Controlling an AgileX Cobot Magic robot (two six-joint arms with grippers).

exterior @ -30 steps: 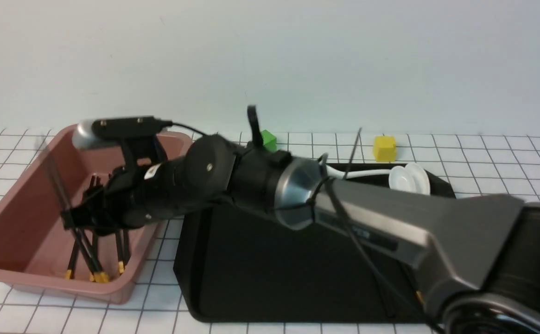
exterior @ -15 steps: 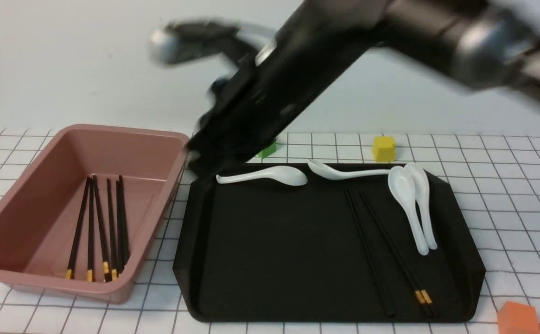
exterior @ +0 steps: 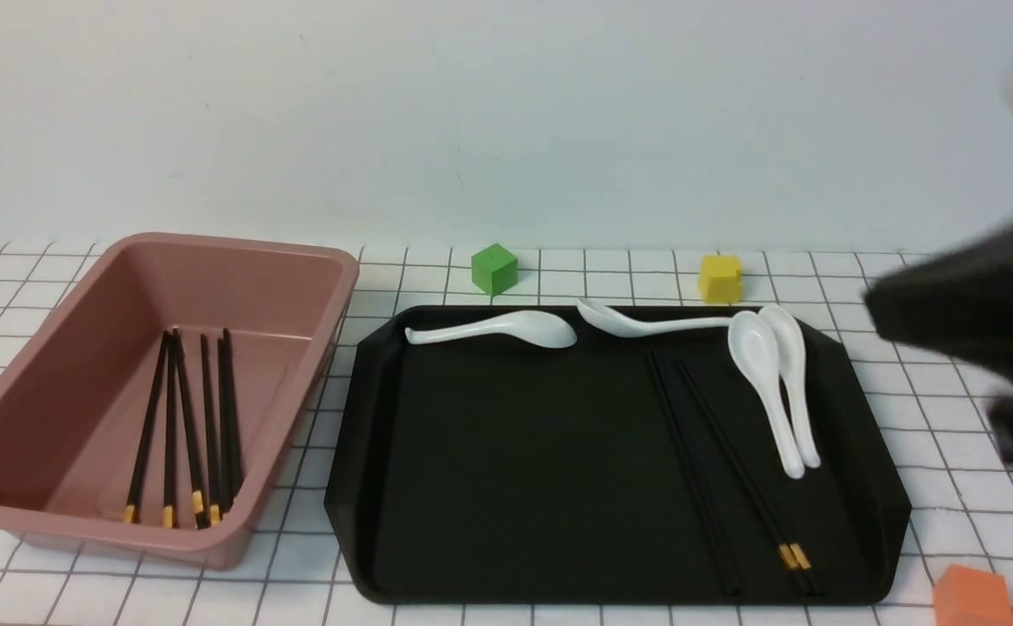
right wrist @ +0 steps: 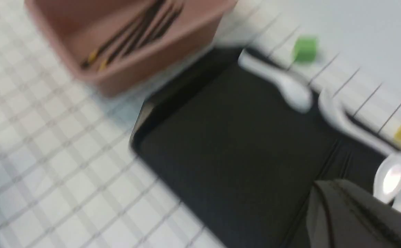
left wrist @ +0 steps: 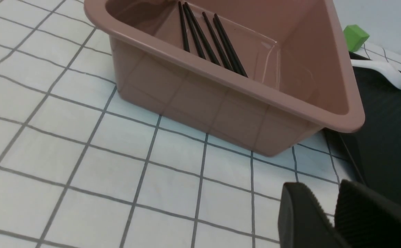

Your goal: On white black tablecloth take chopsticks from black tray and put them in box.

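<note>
on black tray (exterior: 515,487), chopsticks (exterior: 735,461), 4 white spoons (exterior: 754,348)

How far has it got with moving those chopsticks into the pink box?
Mostly done: several chopsticks already lie in the box. In hand: nothing. The right hand is shut and empty, out by the tray's right side. Left to do: two more chopsticks lie on the black tray, beside the white spoons, waiting to be carried over.
</note>
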